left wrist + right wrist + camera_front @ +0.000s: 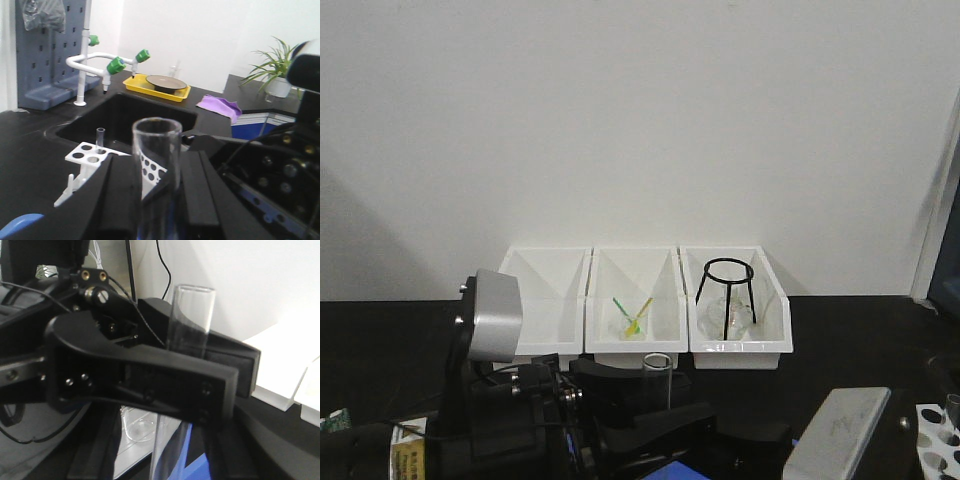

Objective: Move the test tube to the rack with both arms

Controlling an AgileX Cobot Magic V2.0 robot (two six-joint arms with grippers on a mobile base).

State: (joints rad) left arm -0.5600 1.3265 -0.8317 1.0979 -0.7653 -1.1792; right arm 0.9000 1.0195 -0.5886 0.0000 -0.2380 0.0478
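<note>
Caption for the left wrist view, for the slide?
Left gripper holds the test tube upright; white rack and black sink beyond.

Front cam twd bins; L+R wrist cams close-up, same test tube.

Cannot follow the tube down: lower part sunk between the blurred fingers of the left tool and cut by the bottom edge. From the right wrist, middle masked by that tool's finger. Rack beyond the tool partly covered, holes uncountable.
</note>
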